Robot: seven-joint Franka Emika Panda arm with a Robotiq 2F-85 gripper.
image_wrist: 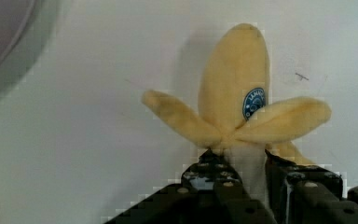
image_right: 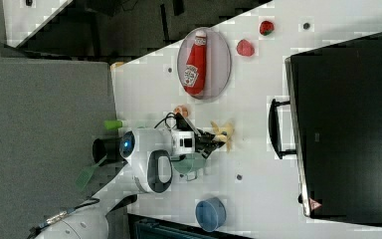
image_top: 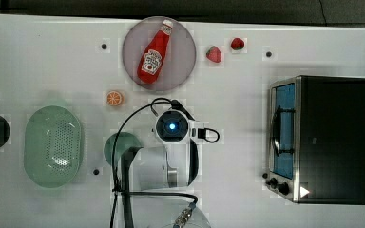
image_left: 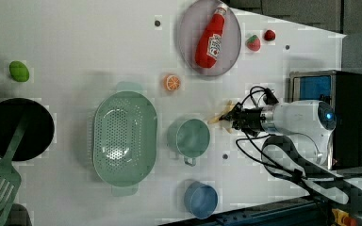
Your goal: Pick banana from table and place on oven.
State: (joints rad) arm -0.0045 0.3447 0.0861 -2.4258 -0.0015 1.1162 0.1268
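Observation:
The banana (image_wrist: 235, 88) is a pale yellow plush with peel flaps spread out and a blue sticker. It lies on the white table (image_top: 38, 61). My gripper (image_wrist: 244, 172) is down at the table, its black fingers (image_wrist: 284, 179) pressed against both sides of the banana's whitish end. In the left view the banana (image_left: 221, 115) sticks out from the gripper (image_left: 233, 117) towards a green cup. The right view shows the banana (image_right: 222, 133) in front of the gripper (image_right: 214, 139). The oven (image_top: 332, 137) stands apart at the top view's right, black top bare.
A ketchup bottle (image_top: 154, 52) lies on a grey plate (image_top: 180, 61). Two strawberries (image_top: 214, 53), an orange slice (image_top: 114, 98) and a green colander (image_top: 52, 145) are nearby. A green cup (image_left: 191, 137) sits close to the banana, with a blue cup (image_left: 200, 200) and a black pan (image_left: 19, 129) further off.

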